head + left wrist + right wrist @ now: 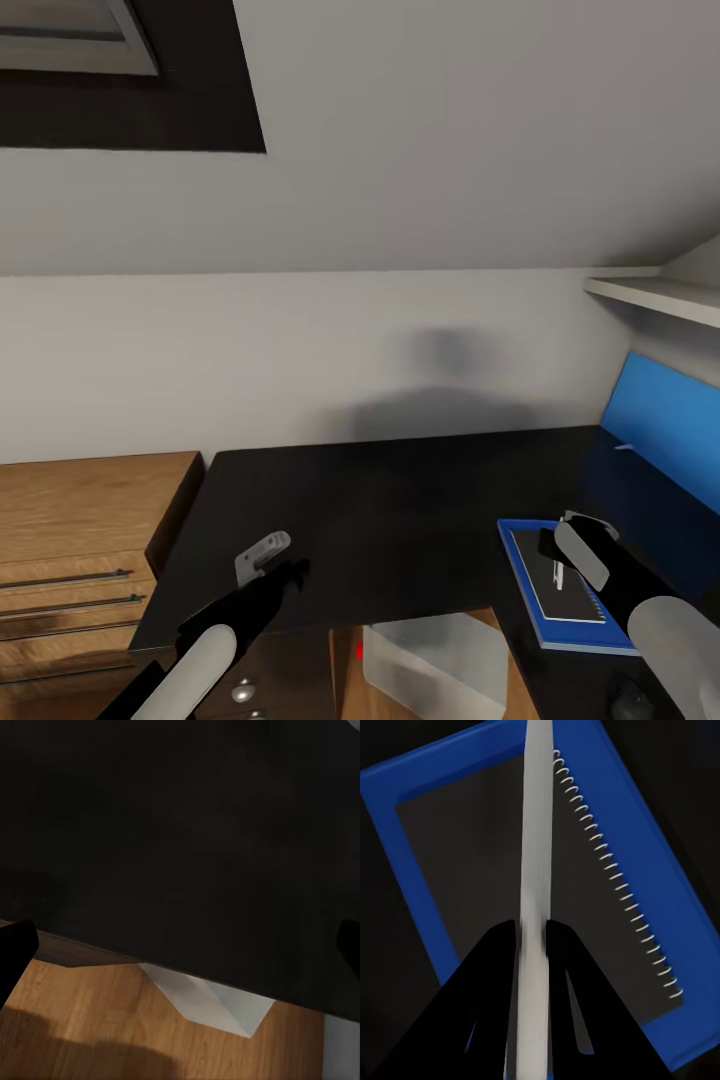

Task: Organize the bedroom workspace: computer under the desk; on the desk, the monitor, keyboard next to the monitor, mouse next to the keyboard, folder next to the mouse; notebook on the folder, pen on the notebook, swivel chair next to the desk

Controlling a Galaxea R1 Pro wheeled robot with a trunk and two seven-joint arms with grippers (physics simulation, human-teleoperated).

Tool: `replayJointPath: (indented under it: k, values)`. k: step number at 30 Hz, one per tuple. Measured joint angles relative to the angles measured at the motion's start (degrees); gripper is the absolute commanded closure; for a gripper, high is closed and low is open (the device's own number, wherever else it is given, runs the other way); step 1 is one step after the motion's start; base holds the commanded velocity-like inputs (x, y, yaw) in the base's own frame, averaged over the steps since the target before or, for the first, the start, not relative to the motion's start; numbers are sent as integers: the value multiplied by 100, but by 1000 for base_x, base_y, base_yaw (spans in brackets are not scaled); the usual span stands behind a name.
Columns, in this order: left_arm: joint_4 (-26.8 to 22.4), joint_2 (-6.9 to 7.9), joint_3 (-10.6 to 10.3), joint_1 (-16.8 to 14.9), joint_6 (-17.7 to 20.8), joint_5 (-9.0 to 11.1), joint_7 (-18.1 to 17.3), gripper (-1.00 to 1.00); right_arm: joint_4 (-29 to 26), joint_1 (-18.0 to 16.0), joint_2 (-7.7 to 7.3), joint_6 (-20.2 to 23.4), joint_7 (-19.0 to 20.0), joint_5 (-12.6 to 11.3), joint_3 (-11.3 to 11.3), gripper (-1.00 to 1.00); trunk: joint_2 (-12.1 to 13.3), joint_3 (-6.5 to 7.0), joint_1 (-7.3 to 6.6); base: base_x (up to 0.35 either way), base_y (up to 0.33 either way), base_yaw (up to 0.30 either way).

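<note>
The right tool (pixel 532 934) is clamped on the thin white-silver pen (pixel 535 832), directly above the dark grey spiral notebook (pixel 510 870) on the bright blue folder (pixel 427 772), probably to lay it on top. The left tool (pixel 270 560) hovers over the glossy black bench (pixel 380 500), fingers apparently apart.

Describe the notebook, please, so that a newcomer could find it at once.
Start at the glossy black desk and look to its right side, below the blue wall panel. There the bright blue folder lies flat, and the notebook lies on it: dark grey, slightly smaller, with a white spiral binding along one edge.
</note>
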Motion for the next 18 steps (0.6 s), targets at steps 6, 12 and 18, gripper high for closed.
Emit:
replayJointPath:
  k: [6,12,18]
  values:
    - [0,-2,0,0,0,0,0,-100,-2,0,0,0,0,0,0,100,-241,-108,132,0,0,0]
    - [0,-2,-15,0,7,2,0,-100,-13,0,0,0,-9,0,0,100,-482,-216,264,0,0,0]
    - [-4,-2,-17,-1,8,0,0,-100,-27,-1,2,-1,-39,0,1,100,-524,-235,287,0,0,0]
